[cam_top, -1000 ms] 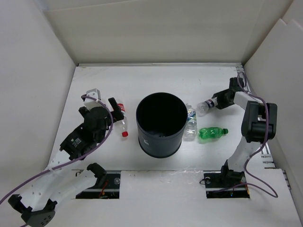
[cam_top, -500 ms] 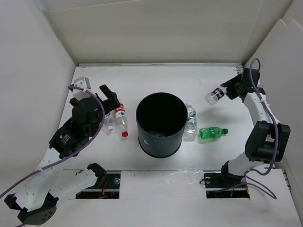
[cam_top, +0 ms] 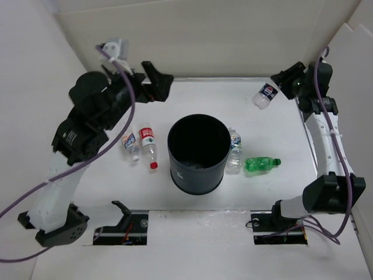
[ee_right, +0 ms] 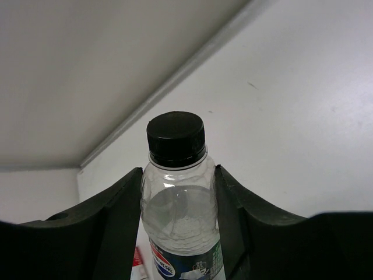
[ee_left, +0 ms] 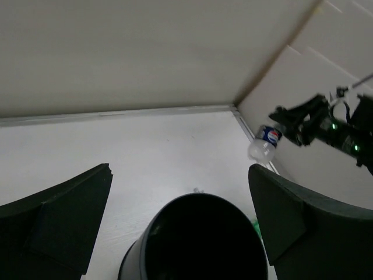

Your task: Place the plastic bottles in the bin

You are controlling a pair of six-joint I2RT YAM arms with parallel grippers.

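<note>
Green plastic comes first from the near edge. The green bottle (cam_top: 261, 164) lies on its side on the bench (cam_top: 280, 131), just right of the bin (cam_top: 198, 154), cap pointing right. A clear bottle (cam_top: 234, 150) lies between it and the bin wall, touching or nearly touching the wall. The bin stands upright mid-bench with its mouth open. On its left lie a red-labelled bottle (cam_top: 149, 146), red cap towards you, and a small blue-labelled bottle (cam_top: 130, 146) just beside it. Both run roughly near to far.

Further back, your left gripper (cam_top: 163, 86) hangs above the far left of the bench. Its jaws are spread wide and hold nothing. Its wrist view looks between the fingers (ee_left: 55, 224) down onto the bin (ee_left: 198, 239).

Farthest, your right gripper (cam_top: 274, 88) hangs by the far right corner, closed on a black-capped bottle (cam_top: 267, 95). The wrist view shows both fingers (ee_right: 116, 227) pressed against the bottle (ee_right: 178, 198) below its shoulder, the cap at the end towards the wrist.

The relation that matters is that the held bottle is well apart from the bin mouth. The mouth lies to the gripper's left and nearer the bases. The bottle's long axis slants out of the jaws towards that side. In my judgement you should bring it over the opening before releasing it. A release short of the opening would likely strike the rim or the clear bottle. Of the remaining bottles, the left arm is nearer the left pair and the right arm the right pair.
</note>
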